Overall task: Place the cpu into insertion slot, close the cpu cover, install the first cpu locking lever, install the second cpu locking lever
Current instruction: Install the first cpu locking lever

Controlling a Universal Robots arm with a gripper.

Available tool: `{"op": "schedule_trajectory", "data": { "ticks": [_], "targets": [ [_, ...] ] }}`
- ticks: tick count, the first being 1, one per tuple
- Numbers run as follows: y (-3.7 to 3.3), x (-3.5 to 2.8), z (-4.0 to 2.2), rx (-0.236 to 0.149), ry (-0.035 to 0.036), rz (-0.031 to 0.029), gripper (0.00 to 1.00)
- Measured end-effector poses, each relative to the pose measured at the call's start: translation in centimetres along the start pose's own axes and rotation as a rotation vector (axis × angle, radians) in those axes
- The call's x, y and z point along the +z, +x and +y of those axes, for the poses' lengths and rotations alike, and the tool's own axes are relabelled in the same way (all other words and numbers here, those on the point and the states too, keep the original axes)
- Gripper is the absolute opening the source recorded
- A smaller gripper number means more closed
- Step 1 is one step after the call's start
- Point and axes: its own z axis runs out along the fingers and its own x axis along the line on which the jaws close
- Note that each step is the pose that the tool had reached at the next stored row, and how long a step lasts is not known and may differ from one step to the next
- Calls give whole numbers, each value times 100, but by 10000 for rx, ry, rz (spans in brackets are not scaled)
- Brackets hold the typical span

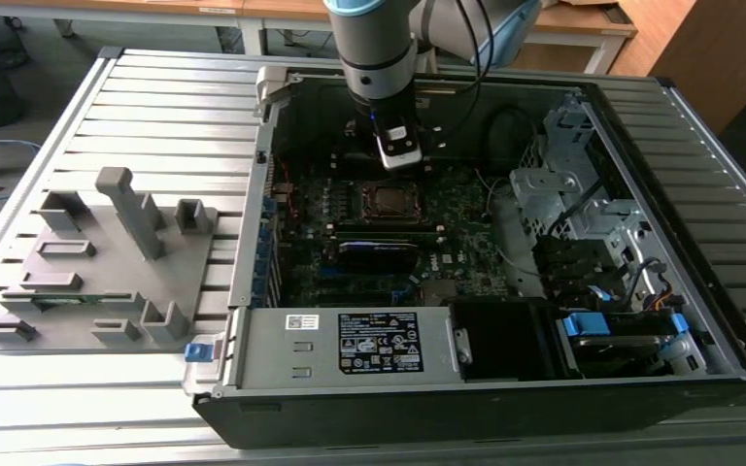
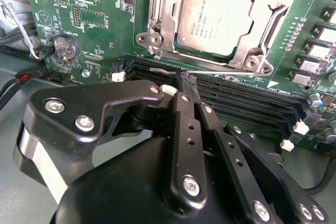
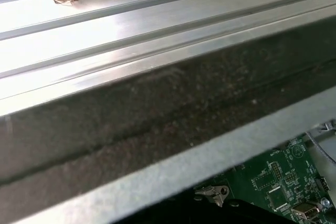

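The cpu (image 2: 218, 14), a flat square chip with a pale metal top, lies in the insertion slot (image 1: 387, 201) on the green motherboard. The silver cpu cover (image 2: 167, 19) lies flat around it, and the chip shows through its window. A thin metal lever (image 2: 276, 18) runs along one side of the socket. My gripper (image 2: 185, 83) hovers just beside the socket, over the black memory slots (image 2: 252, 100). Its black fingers (image 2: 181, 114) are pressed together and hold nothing that I can see. In the exterior view the gripper (image 1: 400, 160) hangs just behind the socket, inside the open case.
The case walls (image 1: 263, 194) box in the motherboard. A drive cage (image 1: 581, 194) and cables stand at the exterior view's right, and the power supply (image 1: 347, 340) sits in front. A grey fixture tray (image 1: 101, 262) rests on the slatted table at the left. A coin battery (image 2: 65, 48) sits near the socket.
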Motion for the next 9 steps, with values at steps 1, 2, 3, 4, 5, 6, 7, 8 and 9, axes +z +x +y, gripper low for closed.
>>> {"op": "schedule_trajectory", "data": {
  "ticks": [1, 2, 3, 4, 5, 6, 7, 8, 9],
  "targets": [
    [1, 4, -1, -7, 28, -9, 10],
    [1, 9, -2, -14, 52, -18, 10],
    [2, 12, -3, -19, 73, -26, 10],
    [2, 17, -4, -25, 98, -35, 10],
    [3, 20, -5, -31, 122, -43, 10],
    [4, 24, -6, -38, 149, -53, 10],
    [4, 27, -7, -45, 179, -63, 10],
    [5, 30, -7, -53, 209, -75, 10],
    [5, 32, -8, -62, 244, -88, 10]
  ]
}}
